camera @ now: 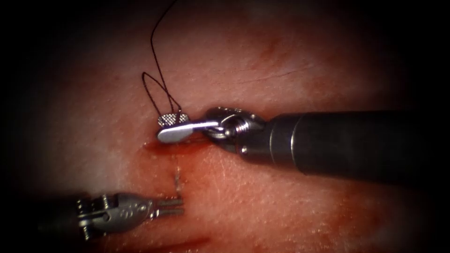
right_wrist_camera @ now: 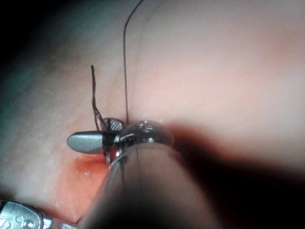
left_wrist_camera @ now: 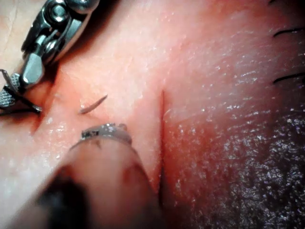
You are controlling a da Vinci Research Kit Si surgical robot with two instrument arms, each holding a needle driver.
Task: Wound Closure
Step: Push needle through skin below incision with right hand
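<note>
i see the tissue [camera: 290, 211] under both tools, its cut [camera: 176, 146] wet with red fluid [camera: 187, 149]. my right pincer [camera: 173, 127] sits over the cut's left end, parted, with the thread [camera: 157, 70] looped around the upper jaw; whether it grips it i cannot tell. my left pincer [camera: 171, 206] is below, empty, near the needle [camera: 177, 180], which rises from the tissue below the cut.

The right tool [camera: 174, 126] is showing a thick dark grey shaft, a silver wrist and cross-hatched jaw faces. The left tool [camera: 176, 206] is showing silver, ridged joints and faint engraved lettering.
</note>
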